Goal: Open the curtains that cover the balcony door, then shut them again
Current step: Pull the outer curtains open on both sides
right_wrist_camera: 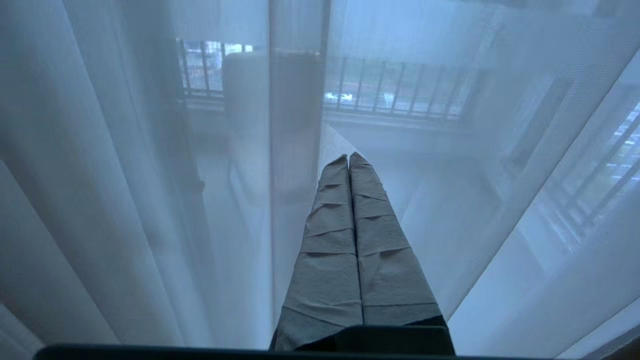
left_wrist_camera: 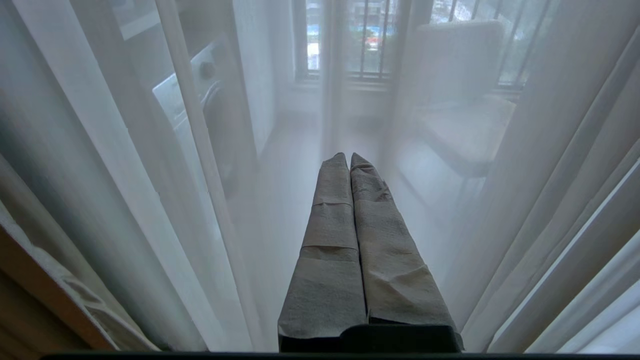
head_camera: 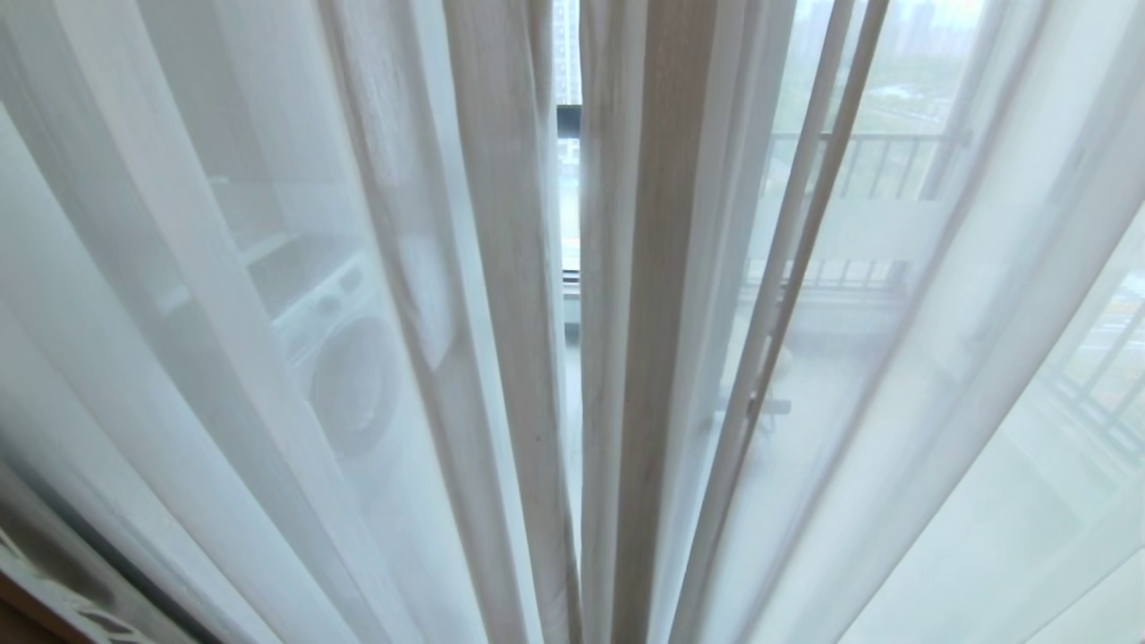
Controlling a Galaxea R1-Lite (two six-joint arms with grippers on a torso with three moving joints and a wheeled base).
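Observation:
Sheer white curtains (head_camera: pixel 358 358) hang in vertical folds across the whole head view. Their two panels meet at the middle, leaving a narrow slit (head_camera: pixel 569 268). The balcony door is hidden behind the fabric. Neither arm shows in the head view. My left gripper (left_wrist_camera: pixel 348 156) is shut, its tape-wrapped fingers (left_wrist_camera: pixel 330 240) pressed together and empty, pointing at the sheer curtains (left_wrist_camera: pixel 150 175) close in front. My right gripper (right_wrist_camera: pixel 348 156) is also shut on nothing, facing the sheer curtains (right_wrist_camera: pixel 125 200) beside a straight fold (right_wrist_camera: pixel 295 150).
Through the fabric I make out a washing machine (head_camera: pixel 349 367) on the left, a balcony railing (head_camera: pixel 877 170) on the right and a chair (left_wrist_camera: pixel 460 100). A beige-brown patterned edge (head_camera: pixel 54 590) runs along the lower left corner.

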